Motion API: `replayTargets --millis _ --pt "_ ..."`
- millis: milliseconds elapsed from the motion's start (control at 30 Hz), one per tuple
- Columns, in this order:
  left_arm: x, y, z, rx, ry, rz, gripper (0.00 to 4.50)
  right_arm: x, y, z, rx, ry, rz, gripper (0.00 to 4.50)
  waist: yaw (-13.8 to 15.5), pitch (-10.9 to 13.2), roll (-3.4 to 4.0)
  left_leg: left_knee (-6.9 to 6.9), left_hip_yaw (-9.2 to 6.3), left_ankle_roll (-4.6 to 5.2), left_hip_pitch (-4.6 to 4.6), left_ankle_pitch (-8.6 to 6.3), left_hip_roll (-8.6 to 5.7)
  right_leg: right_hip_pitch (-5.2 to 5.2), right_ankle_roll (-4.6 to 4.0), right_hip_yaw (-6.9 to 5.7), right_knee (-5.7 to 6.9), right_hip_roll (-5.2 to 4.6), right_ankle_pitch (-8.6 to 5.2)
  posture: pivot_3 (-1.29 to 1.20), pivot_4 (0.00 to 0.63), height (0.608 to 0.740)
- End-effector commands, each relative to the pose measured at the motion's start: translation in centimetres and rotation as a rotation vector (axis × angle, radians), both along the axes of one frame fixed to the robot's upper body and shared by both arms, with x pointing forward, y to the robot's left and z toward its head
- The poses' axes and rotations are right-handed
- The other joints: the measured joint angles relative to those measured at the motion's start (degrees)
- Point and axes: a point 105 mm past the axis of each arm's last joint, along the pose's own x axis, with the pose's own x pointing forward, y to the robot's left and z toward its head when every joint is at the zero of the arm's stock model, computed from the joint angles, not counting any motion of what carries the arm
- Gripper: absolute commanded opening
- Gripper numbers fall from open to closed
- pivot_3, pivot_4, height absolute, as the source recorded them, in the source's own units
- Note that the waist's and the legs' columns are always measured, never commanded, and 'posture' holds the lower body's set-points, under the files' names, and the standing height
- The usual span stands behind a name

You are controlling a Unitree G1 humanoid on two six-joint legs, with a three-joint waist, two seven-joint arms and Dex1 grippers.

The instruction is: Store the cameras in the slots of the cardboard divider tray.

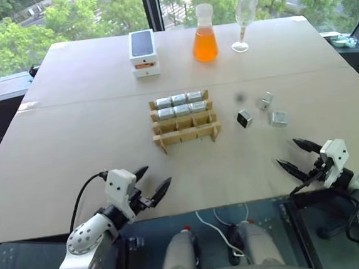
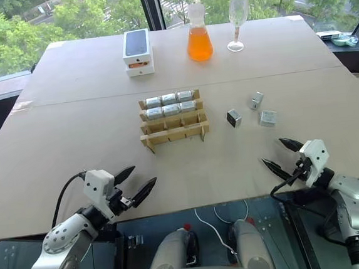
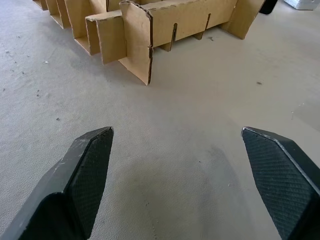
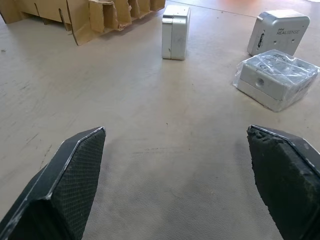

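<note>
Fingers of both grippers stand wide apart and hold nothing. The left gripper (image 1: pixel 151 182) hovers over the near edge of the desk (image 1: pixel 73 137), in front of the tray and well short of it. The right gripper (image 1: pixel 299 155) hovers near the desk's right front, its fingers aimed toward the loose cameras, which lie ahead of it and apart from it. Judged from this posture, both arms sit in a ready stance, and the right arm is the better placed for the next pick.

Three cameras remain loose on the desk to the right of the tray. The nearest to the tray, a camera with a dark face (image 1: pixel 244 118), stands on its own. A plastic-wrapped camera (image 1: pixel 279 119) lies further right, and a third camera (image 1: pixel 265 101) stands just beyond the two, tilted. None touches another.

The cardboard divider tray (image 1: pixel 186 132) rests at mid-desk with its rows running across. The two far rows are full: three stored cameras (image 1: pixel 181 110) in the middle row and three more (image 1: pixel 178 99) in the back row. The near row shows bare cardboard in all three slots. Six of nine are stored, by this count; the three empty slots match the three loose cameras.

At the far edge stand a white phone box (image 1: pixel 143 51), an orange-filled flask (image 1: pixel 204 35) and an empty stemmed glass (image 1: pixel 244 20), clear of the work area.
</note>
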Motion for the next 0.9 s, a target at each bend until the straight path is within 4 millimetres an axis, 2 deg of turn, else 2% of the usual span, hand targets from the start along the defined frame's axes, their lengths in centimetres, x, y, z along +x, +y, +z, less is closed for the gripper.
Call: replayTargets --millis 33,633,800,900 --pt "0.3 -0.1 1.0 0.019 -0.053 -0.018 4.22 0.0 -0.4 0.8 0.001 -0.042 -0.020 4.50 0.0 0.0 0.00 0.00 0.00 0.00 0.00 0.00 0.00 0.00 0.00 0.00 0.00 0.00 0.00 0.00 0.150 0.740" --pt "0.7 -0.3 1.3 0.002 -0.058 -0.046 4.22 0.8 -0.7 1.0 -0.010 -0.060 -0.041 4.50 0.0 0.0 0.01 0.00 0.01 0.00 0.00 0.00 0.00 0.00 0.00 0.01 0.00 0.00 0.00 0.00 0.150 0.740" --pt "0.5 -0.7 1.9 -0.021 -0.048 -0.105 4.22 2.2 -1.2 1.3 -0.045 -0.049 -0.053 4.50 0.0 0.0 0.01 0.01 0.01 0.00 0.01 0.00 0.00 0.00 0.00 0.01 0.01 0.00 0.01 0.00 0.150 0.740" --pt "0.0 -1.4 3.1 -0.039 -0.052 -0.201 4.22 4.4 -1.9 2.4 -0.065 -0.046 -0.070 4.50 -0.2 0.0 0.01 0.02 0.03 0.00 0.02 0.00 0.00 0.00 -0.01 0.02 0.02 0.02 0.01 0.00 0.150 0.740"
